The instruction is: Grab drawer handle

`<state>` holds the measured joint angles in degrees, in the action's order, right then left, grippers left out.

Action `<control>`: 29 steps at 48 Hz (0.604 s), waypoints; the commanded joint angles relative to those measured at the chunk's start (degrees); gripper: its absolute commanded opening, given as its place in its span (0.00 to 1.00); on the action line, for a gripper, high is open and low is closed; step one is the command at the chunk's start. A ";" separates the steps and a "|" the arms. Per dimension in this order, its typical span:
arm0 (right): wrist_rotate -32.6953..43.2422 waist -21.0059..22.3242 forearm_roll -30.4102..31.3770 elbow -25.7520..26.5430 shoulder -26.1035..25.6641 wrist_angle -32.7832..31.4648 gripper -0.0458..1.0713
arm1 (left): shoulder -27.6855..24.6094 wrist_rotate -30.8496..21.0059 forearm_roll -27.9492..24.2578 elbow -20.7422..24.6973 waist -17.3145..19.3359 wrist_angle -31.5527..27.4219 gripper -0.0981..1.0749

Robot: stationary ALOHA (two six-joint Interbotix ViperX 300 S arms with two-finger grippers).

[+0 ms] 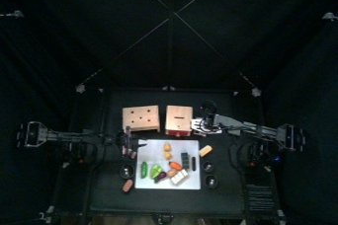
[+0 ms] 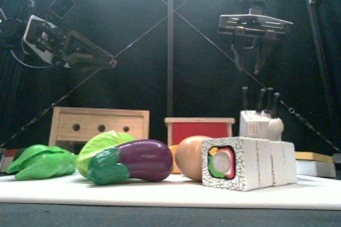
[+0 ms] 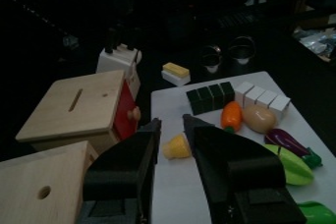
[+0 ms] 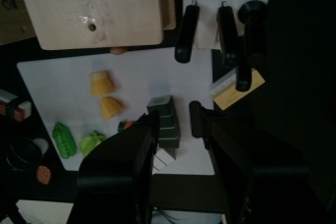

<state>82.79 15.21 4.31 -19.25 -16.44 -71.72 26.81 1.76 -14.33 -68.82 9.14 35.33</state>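
left tool (image 3: 171, 159): jaws apart, empty, above toy food (image 3: 247, 115) | right tool (image 4: 180, 140): jaws apart, empty (near knife block) | drawer box (image 2: 198, 129): untouched

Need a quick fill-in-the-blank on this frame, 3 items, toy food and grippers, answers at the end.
1. In the front view, the purple eggplant lies on the white ____.
2. Both the left gripper and the right gripper have their jaws ____.
3. In the front view, the knife block is coloured ____.

Missing words: board; open; white
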 commanded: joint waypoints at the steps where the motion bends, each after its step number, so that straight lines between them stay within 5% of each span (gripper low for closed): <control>1: -0.18 -1.23 0.09 1.32 -2.20 1.32 0.71 | 0.09 0.00 0.18 0.70 0.00 0.26 0.68; 11: -0.09 -9.14 1.32 -0.53 -2.81 9.14 0.71 | 0.18 0.00 0.18 0.62 0.00 0.26 0.68; 29: 0.00 -16.08 7.21 -9.49 1.58 40.61 0.71 | 0.18 0.00 0.18 1.41 0.00 0.79 0.67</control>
<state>82.97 -0.18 9.93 -27.95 -14.85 -36.65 26.81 1.76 -14.15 -68.91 9.23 35.51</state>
